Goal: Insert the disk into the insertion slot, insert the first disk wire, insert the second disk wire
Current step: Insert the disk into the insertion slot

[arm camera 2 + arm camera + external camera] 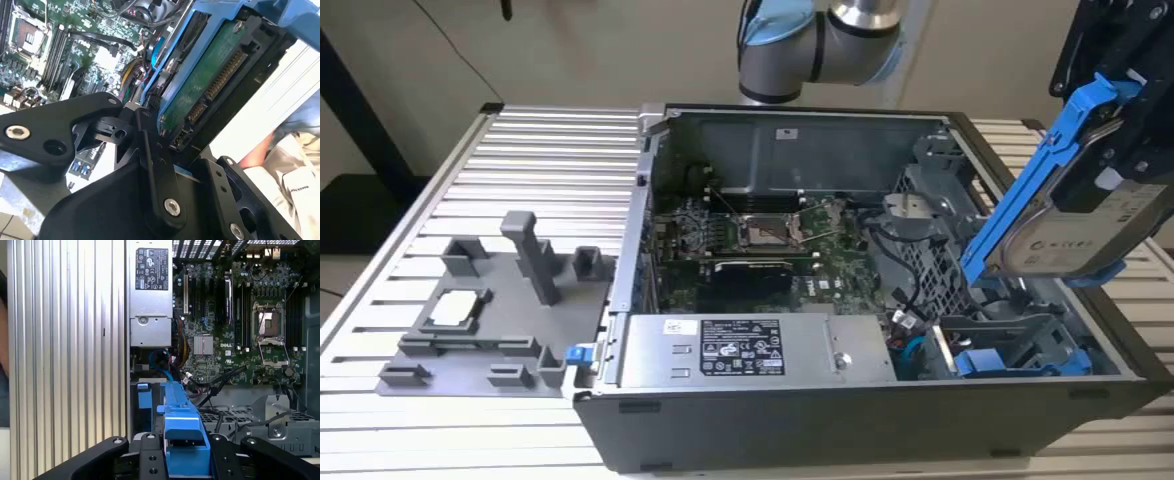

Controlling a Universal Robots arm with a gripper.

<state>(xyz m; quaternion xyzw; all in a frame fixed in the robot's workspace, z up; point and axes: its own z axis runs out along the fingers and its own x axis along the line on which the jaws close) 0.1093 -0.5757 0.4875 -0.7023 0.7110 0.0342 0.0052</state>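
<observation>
Over the ribbed table (520, 130), the gripper (185, 455) pinches the tilted disk (1074, 235) near the slot (1001, 332); that tilt could jam it on the rim

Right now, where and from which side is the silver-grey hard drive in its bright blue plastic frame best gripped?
Probably its upper end, from above: the hard drive hangs tilted over the open grey computer case, gripper clamped there, lower end free.

Printed sticker on power supply (740, 348); pale printed label on disk (1074, 235); white logo on motherboard (235, 352); small print unreadable.
</observation>
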